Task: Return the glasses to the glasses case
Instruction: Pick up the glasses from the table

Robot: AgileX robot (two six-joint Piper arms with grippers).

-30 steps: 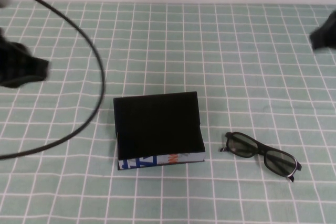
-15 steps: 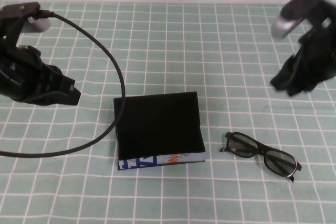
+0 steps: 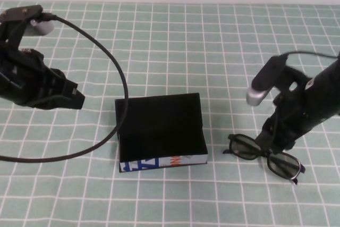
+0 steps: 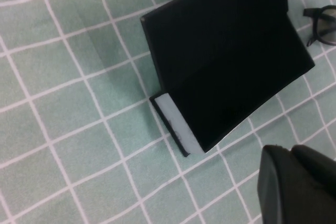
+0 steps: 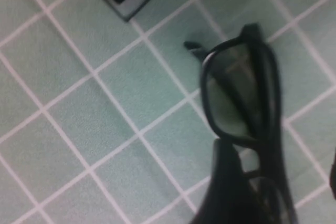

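The glasses (image 3: 241, 148) lie folded on the checked cloth, to the right of the glasses case (image 3: 159, 126). The case stands open, black inside, with its printed white side toward the near edge. My right gripper (image 3: 271, 142) is low over the middle of the glasses. It is open in the right wrist view (image 5: 281, 182), with one finger (image 5: 227, 187) at the bridge and the frame (image 5: 236, 93) between the jaws. My left gripper (image 3: 76, 99) hangs to the left of the case, shut and empty (image 4: 293, 153). The left wrist view shows the case (image 4: 231, 61) and one lens (image 4: 323, 22).
The left arm's black cable (image 3: 114, 73) loops over the cloth from the far left down past the case's left side. A green and white checked cloth (image 3: 175, 46) covers the table, with a pale wall behind.
My right gripper has come down from the far right onto the glasses. My left gripper came in from the left edge and now holds beside the case. Case and glasses have not moved.
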